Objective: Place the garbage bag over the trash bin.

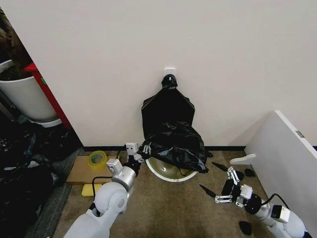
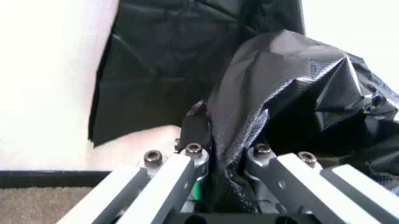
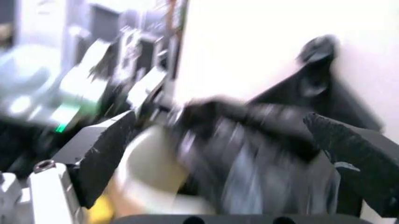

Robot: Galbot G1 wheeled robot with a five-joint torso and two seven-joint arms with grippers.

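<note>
The trash bin (image 1: 170,175) is a round cream-white bucket on the carpet against the wall. The glossy black garbage bag (image 1: 177,145) lies crumpled over its far and right rim, leaving the near rim bare. My left gripper (image 1: 144,151) is at the bin's left rim, shut on the bag's edge. In the left wrist view the bag (image 2: 293,79) runs down between the closed fingers (image 2: 190,161). My right gripper (image 1: 208,175) hangs open to the right of the bin, apart from the bag. The right wrist view shows its black pads (image 3: 103,158) spread, with the bin (image 3: 149,175) and bag (image 3: 255,135) beyond.
A flat black bundle (image 1: 167,106) hangs on the wall behind the bin. A yellow tape roll (image 1: 97,158) sits on cardboard (image 1: 79,173) at the left, to the right of a white pot (image 1: 25,99) and dark bags (image 1: 22,173). A white panel (image 1: 285,153) leans at the right.
</note>
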